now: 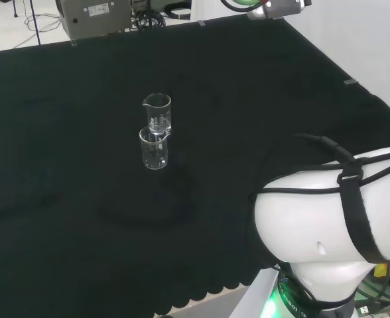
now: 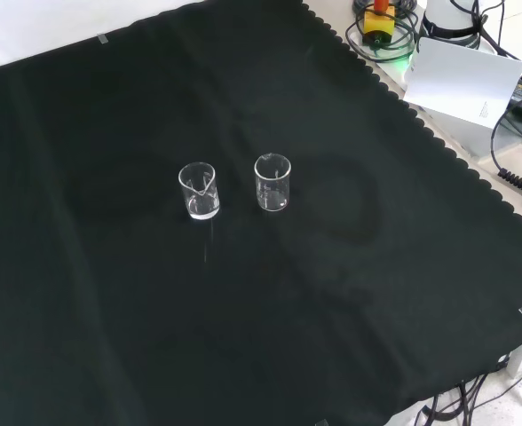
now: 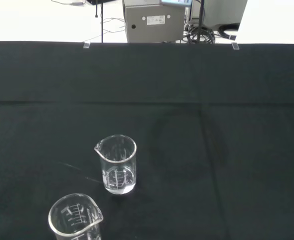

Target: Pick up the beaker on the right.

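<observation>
Standing upright on the black cloth [image 1: 261, 79] in the head view, two clear glass beakers sat almost in line — the nearer beaker [image 1: 154, 147] overlapping the farther beaker [image 1: 158, 112] — left of the arm's white link [image 1: 327, 212]. From the front they stood side by side near the cloth's middle, apart, the right one [image 2: 272, 183] empty with faint markings, the left one [image 2: 198, 190] showing its spout. The wrist view showed printed scales on both [image 3: 116, 163] [image 3: 75, 219] — how the hand stood, I could not tell.
</observation>
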Available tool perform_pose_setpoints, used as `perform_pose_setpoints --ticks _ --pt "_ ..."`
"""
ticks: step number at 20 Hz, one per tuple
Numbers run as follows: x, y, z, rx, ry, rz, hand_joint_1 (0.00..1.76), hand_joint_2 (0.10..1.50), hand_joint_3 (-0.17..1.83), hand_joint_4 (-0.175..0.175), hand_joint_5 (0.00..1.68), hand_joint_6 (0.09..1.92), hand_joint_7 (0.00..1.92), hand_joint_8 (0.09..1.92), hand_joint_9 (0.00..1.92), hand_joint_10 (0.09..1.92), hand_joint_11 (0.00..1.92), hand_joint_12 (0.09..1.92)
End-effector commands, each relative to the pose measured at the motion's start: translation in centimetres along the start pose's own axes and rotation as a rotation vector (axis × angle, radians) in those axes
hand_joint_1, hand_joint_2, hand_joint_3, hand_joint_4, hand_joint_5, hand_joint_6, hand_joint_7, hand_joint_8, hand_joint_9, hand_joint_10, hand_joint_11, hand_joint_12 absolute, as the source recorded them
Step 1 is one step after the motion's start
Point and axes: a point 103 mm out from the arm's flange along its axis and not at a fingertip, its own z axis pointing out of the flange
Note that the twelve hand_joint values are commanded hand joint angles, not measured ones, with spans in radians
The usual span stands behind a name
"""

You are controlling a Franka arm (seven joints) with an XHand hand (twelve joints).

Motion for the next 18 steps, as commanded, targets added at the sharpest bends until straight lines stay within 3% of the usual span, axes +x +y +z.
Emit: perform_pose_setpoints --ticks 1,10,13,18 --pt "-1.8 -0.6 -1.1 -0.014 -0.010 0.056 0.00 1.22 0.39 -0.032 0.22 0.09 0.00 0.35 0.05 0.69 0.00 1.26" --pt "-4.4 1.3 1.8 0.023 0.018 0.111 0.00 1.23 0.38 -0.032 0.22 0.09 0.00 0.35 0.05 0.69 0.00 1.27" --pt "-4.8 2.3 3.1 -0.003 0.031 0.092 0.01 1.23 0.36 -0.033 0.23 0.09 0.00 0.37 0.06 0.69 0.00 1.28" --pt "-6.3 5.8 6.5 -0.008 0.107 0.080 0.23 1.19 0.28 -0.039 0.31 0.09 0.08 0.52 0.22 0.71 0.00 1.40"
